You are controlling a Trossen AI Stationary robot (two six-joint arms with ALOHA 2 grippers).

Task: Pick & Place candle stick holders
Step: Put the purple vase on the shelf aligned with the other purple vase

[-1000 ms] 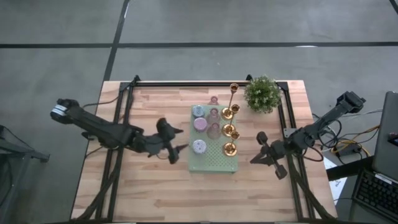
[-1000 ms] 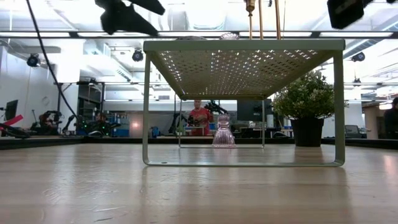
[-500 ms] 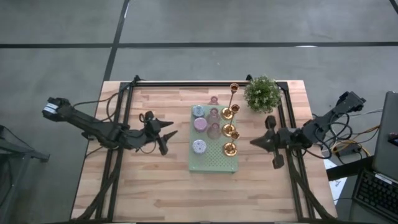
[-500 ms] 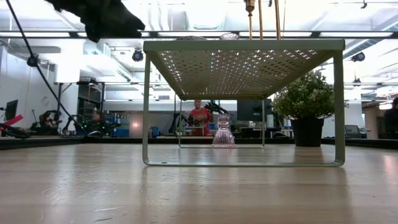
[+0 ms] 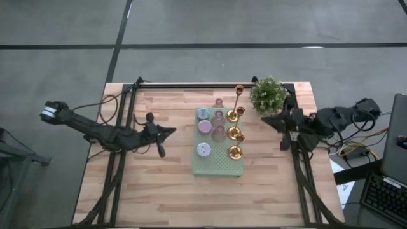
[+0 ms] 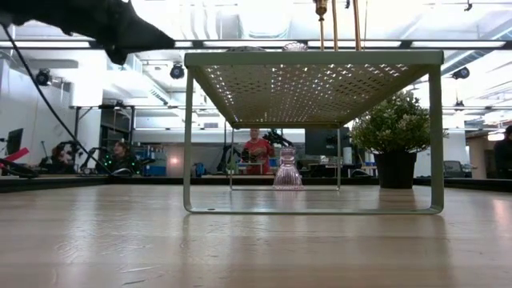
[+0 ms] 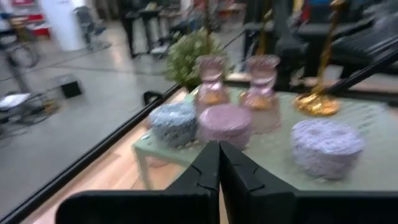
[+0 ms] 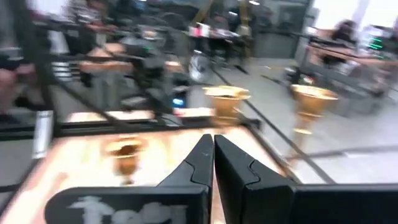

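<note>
The candle stick holders stand on a pale green perforated stand (image 5: 219, 166). They are a blue-grey cup (image 5: 202, 113), a pink cup (image 5: 205, 126), a lavender cup (image 5: 203, 149), two pink glass ones (image 5: 219, 133) and short gold ones (image 5: 234, 151). A tall gold one (image 5: 239, 91) rises at the stand's far right. One more pink glass holder (image 6: 287, 170) rests by its base on the table behind the stand. My left gripper (image 5: 170, 131) hovers shut left of the stand. My right gripper (image 5: 267, 119) hovers shut to its right, near the plant.
A green potted plant (image 5: 268, 95) stands at the table's far right, close to my right gripper. Black frame rails (image 5: 130, 108) run along the table's left, far and right sides. Bare wood (image 5: 191, 197) lies in front of the stand. A person (image 6: 258, 150) shows in the room beyond.
My left gripper has drawn back from the stand toward the table's left edge, and its fingers have shut on nothing. My right gripper, shut throughout, has swung toward the table's far edge, up beside the plant. The holders have kept still.
</note>
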